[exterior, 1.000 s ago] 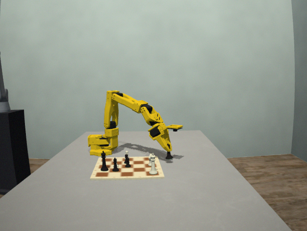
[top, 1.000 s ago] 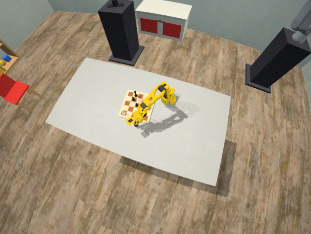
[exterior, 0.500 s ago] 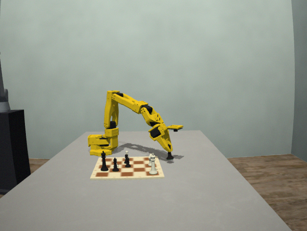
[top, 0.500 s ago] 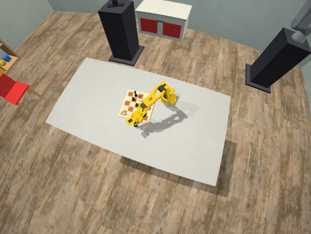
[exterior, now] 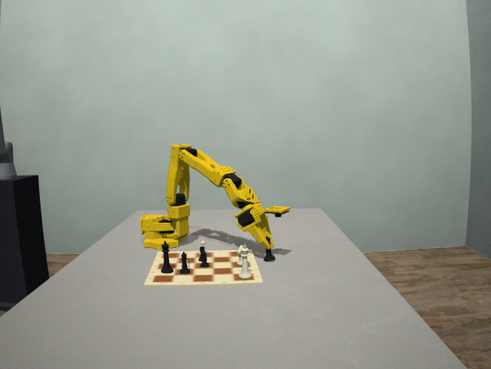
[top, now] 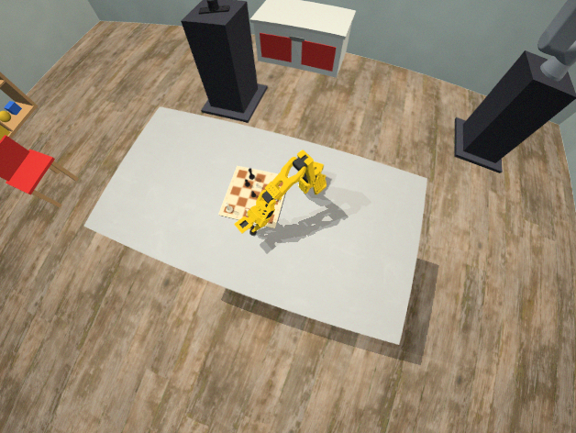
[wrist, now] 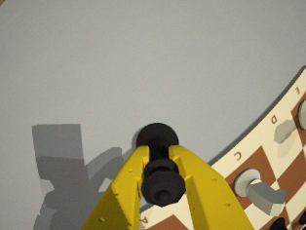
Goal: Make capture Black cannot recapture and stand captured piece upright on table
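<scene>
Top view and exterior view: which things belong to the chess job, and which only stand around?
Job:
- checkered chessboard
- small black pawn clamped in yellow tool, beside the board
- tall white piece
- tall black piece

Standing around:
- red chair
- white cabinet with red doors
- two black pedestals
</scene>
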`<state>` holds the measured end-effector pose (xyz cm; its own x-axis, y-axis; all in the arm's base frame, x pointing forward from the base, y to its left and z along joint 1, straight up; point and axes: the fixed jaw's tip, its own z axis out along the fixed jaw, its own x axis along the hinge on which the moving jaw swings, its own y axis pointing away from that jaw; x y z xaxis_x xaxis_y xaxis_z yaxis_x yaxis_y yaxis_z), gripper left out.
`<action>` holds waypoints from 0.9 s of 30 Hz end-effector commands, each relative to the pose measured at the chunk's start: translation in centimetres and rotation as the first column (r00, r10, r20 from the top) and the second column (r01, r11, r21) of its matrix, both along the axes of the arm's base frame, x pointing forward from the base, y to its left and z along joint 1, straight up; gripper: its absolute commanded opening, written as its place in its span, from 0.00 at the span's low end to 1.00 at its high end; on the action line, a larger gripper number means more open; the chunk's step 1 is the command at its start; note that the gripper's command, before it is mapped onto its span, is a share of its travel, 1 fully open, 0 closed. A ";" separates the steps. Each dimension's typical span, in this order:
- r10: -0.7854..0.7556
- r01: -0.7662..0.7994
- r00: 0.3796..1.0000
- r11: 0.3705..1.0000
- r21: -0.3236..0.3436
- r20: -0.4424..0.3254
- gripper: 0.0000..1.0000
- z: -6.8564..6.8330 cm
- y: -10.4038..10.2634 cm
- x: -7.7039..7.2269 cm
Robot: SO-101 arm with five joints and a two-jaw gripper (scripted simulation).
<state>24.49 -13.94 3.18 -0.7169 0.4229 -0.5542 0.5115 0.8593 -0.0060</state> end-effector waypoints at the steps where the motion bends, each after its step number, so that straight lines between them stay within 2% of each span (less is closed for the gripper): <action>1: 0.007 -0.007 1.000 1.000 0.018 -0.030 0.00 -0.9 0.4 -0.4; 27: 0.007 -0.006 1.000 1.000 0.019 -0.030 0.00 -1.0 0.6 -0.7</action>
<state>24.37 -13.87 3.11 -0.7127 0.4208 -0.5612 0.5118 0.8591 -0.0057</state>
